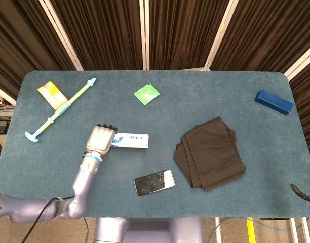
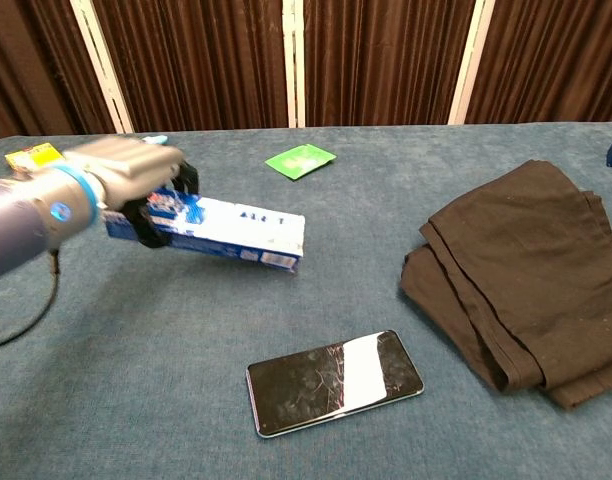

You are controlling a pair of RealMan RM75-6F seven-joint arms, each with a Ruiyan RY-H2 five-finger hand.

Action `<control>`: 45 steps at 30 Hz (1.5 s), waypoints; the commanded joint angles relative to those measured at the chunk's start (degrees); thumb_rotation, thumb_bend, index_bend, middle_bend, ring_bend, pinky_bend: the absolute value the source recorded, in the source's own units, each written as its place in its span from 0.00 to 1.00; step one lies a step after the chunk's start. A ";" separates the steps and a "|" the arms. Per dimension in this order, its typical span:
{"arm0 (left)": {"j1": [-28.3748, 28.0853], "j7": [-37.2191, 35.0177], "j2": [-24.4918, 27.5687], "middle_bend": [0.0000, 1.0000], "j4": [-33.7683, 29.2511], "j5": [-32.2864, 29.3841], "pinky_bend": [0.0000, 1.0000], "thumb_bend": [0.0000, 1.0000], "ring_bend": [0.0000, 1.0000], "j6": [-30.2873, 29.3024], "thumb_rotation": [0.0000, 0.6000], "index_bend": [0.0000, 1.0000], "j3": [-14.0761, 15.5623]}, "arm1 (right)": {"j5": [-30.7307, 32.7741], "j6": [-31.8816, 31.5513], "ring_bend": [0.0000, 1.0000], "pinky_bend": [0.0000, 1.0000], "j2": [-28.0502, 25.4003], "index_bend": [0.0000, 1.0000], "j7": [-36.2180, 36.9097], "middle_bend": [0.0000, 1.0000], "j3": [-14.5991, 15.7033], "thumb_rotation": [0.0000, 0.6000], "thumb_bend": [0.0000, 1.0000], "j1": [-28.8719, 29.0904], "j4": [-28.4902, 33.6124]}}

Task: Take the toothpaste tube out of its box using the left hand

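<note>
Left hand [image 2: 121, 175] is clamped on one end of the toothpaste box [image 2: 226, 231], held above the table [image 1: 205, 91], left of the phone [image 2: 335, 381]. Tube not visible, judged inside. Free end should stay unobstructed for extraction. Right hand partly seen.

One toothpaste box [image 1: 128, 140]; one phone [image 1: 154, 182]; one black cloth [image 1: 209, 152]; one green packet [image 1: 146, 93]; one yellow packet [image 1: 52, 95]; one long-handled brush [image 1: 60, 110]; one blue box [image 1: 273, 102]; two hands [image 1: 99, 141] visible.

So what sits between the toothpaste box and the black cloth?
Nothing: in the head view only bare blue table separates the toothpaste box, held by the left hand, from the black cloth.
</note>
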State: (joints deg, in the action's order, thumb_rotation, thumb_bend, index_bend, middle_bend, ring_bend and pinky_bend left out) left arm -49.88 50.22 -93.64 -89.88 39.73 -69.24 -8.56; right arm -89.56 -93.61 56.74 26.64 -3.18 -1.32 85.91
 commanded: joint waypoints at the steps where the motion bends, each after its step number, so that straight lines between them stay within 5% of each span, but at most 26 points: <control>1: 2.02 -3.25 3.00 0.34 -2.08 3.34 0.37 0.40 0.33 -1.04 1.00 0.47 0.92 | -0.33 -0.14 0.00 0.00 0.14 0.12 -0.91 0.00 0.09 1.00 0.07 -0.03 0.33; 17: 7.85 -18.09 15.22 0.36 -5.72 17.92 0.38 0.40 0.35 -2.64 1.00 0.49 1.57 | -1.51 -0.54 0.00 0.00 0.69 0.12 -4.99 0.00 0.49 1.00 0.07 -0.12 1.78; 29: 4.58 -8.73 33.07 0.34 -14.22 23.68 0.37 0.40 0.35 3.86 1.00 0.48 2.82 | -1.41 -0.90 0.00 0.00 0.92 0.12 -6.66 0.00 0.31 1.00 0.07 -0.26 2.00; 45: 4.97 -0.08 37.15 0.32 -14.11 32.90 0.35 0.40 0.34 0.43 1.00 0.46 3.63 | -1.47 -1.36 0.00 0.00 1.25 0.12 -8.39 0.00 0.19 1.00 0.07 -0.48 2.45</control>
State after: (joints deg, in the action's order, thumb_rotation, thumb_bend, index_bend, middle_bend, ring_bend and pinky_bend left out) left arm -45.21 50.03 -56.43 -104.18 72.17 -68.30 -4.81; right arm -91.03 -94.96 57.99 18.25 -2.99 -1.79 88.36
